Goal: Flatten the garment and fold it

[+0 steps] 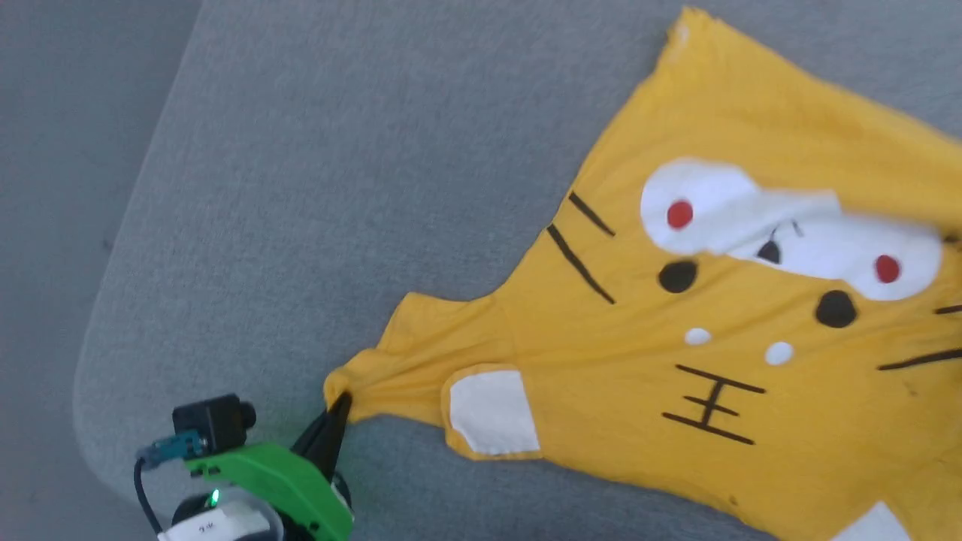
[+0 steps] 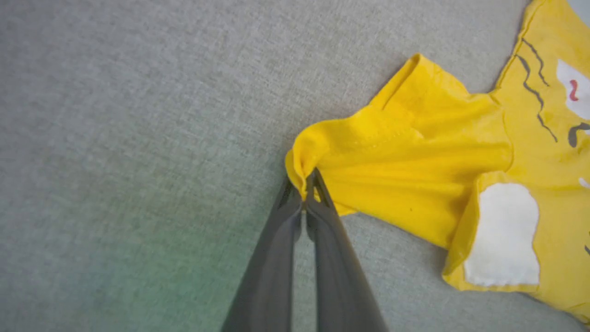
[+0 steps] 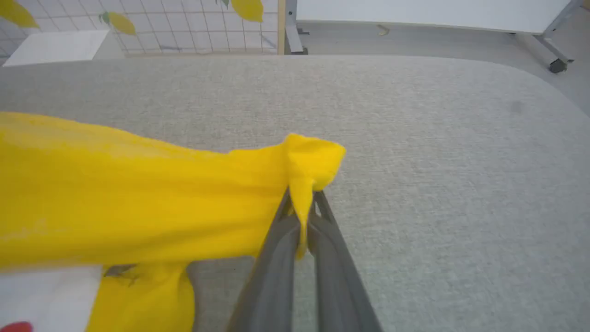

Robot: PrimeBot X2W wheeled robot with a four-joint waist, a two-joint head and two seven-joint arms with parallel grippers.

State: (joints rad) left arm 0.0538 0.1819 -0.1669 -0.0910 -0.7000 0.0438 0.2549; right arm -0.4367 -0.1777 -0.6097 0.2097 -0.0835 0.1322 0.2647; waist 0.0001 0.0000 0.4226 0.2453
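left pincer (image 2: 305,183) nipping garment (image 2: 415,175) sleeve tip, right pincer (image 3: 302,205) gripping another corner

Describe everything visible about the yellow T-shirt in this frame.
The yellow T-shirt looks like soft cotton, printed with white patches, red dots, black spots and black stripes. It lies print up, wrinkled and unfolded, on the grey fabric surface. The left claw is shut on the bunched tip of one short sleeve; the right claw is shut on another pinched yellow edge.
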